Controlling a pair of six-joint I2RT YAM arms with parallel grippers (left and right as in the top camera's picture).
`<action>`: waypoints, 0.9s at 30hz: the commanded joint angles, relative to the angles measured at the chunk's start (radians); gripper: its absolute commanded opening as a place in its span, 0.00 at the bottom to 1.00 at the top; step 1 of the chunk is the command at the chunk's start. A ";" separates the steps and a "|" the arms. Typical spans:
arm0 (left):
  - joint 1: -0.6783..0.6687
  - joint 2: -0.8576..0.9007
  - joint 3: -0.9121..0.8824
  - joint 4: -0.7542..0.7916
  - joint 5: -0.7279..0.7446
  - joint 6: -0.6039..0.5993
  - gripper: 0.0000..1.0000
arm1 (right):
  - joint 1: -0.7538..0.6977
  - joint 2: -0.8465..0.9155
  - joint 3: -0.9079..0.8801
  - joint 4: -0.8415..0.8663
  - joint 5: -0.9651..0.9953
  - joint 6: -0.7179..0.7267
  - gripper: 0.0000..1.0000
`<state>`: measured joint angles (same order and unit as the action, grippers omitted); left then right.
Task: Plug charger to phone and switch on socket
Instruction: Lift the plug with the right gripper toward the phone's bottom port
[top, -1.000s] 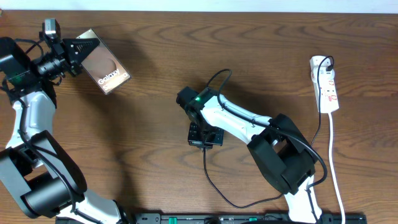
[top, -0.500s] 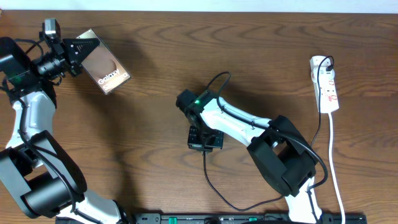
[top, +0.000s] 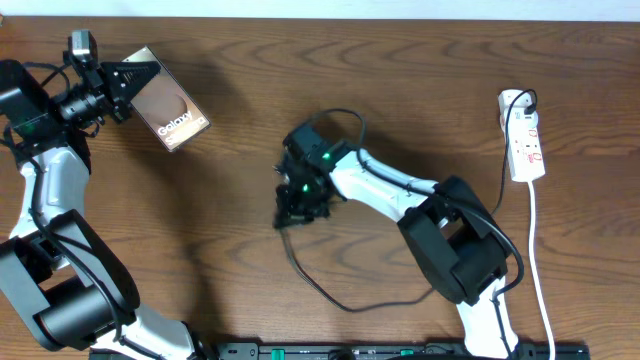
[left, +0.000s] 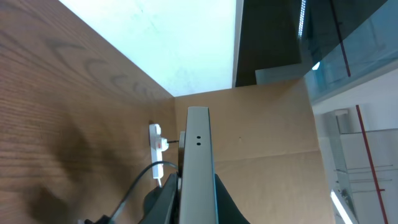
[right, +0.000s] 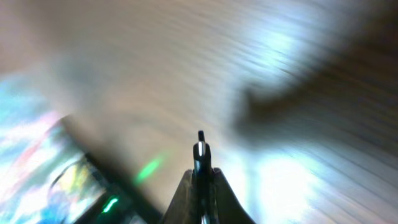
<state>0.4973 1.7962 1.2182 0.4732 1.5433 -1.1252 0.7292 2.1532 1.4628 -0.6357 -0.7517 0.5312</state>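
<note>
My left gripper (top: 128, 82) is shut on the phone (top: 170, 112), holding it raised and tilted at the far left, its screen with the brown oval facing up. In the left wrist view the phone's grey edge (left: 198, 155) stands between the fingers (left: 189, 202). My right gripper (top: 292, 212) at mid-table is shut on the charger's connector tip (right: 200, 146), which sticks out between the fingers (right: 200, 180). The black charger cable (top: 320, 290) loops toward the front edge and back to the socket. The white socket (top: 525, 135) lies at the far right with a black plug in it.
The socket's white cord (top: 540, 270) runs down the right side to the front edge. A black rail (top: 330, 351) lines the front edge. In the left wrist view a cardboard wall (left: 267, 130) stands behind the table. The right wrist view is motion-blurred.
My right gripper has swung left and turned, carrying the charger tip; the cable loop followed it leftward. The left arm and phone have not moved.
</note>
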 joint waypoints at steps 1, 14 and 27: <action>0.001 0.000 0.007 0.008 0.028 0.006 0.08 | -0.026 0.008 0.005 0.124 -0.478 -0.250 0.01; -0.019 0.000 0.007 0.008 0.028 0.094 0.07 | -0.036 0.008 0.005 0.559 -0.796 -0.280 0.01; -0.134 0.000 0.007 0.008 0.029 0.187 0.08 | -0.104 0.008 0.005 0.856 -0.776 -0.045 0.01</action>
<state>0.3786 1.7962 1.2186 0.4732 1.5436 -0.9634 0.6521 2.1532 1.4628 0.1921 -1.5146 0.4023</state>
